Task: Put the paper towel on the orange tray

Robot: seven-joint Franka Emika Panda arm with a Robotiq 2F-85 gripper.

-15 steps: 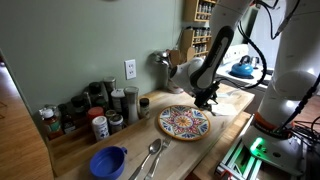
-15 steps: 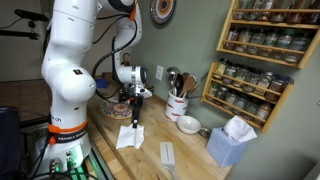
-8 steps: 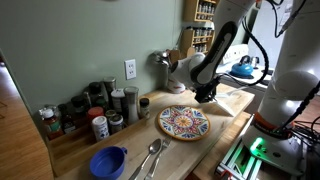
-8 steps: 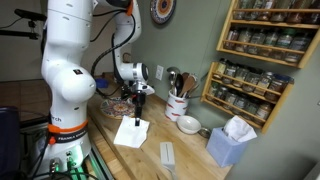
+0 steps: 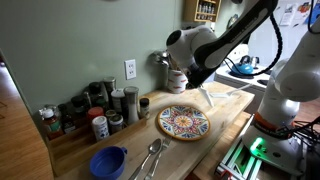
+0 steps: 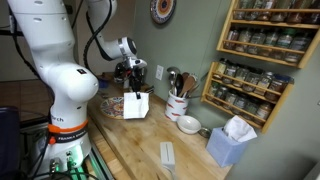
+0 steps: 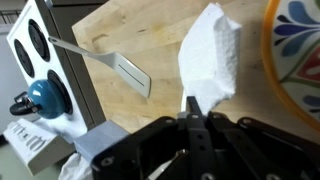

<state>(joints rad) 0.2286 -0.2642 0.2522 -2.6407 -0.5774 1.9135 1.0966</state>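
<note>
My gripper (image 6: 135,90) is shut on the paper towel (image 6: 136,105), a white rumpled sheet that hangs from the fingertips above the wooden counter. In an exterior view the towel (image 5: 206,95) hangs below the gripper (image 5: 194,80), just to the right of and above the orange tray (image 5: 183,122), a round mosaic plate with an orange rim. In the wrist view the towel (image 7: 210,60) stretches away from the closed fingertips (image 7: 195,108), and the tray's rim (image 7: 290,45) shows at the right edge.
A blue bowl (image 5: 108,161), a spoon and a fork lie near the front. Spice jars (image 5: 95,115) line the wall. A utensil holder (image 6: 180,105), a white bowl (image 6: 188,124), a tissue box (image 6: 232,140) and a pale narrow flat item (image 6: 166,155) stand on the counter.
The gripper has risen off the counter with the paper towel in it and swung toward the tray. The towel now hangs in the air.
</note>
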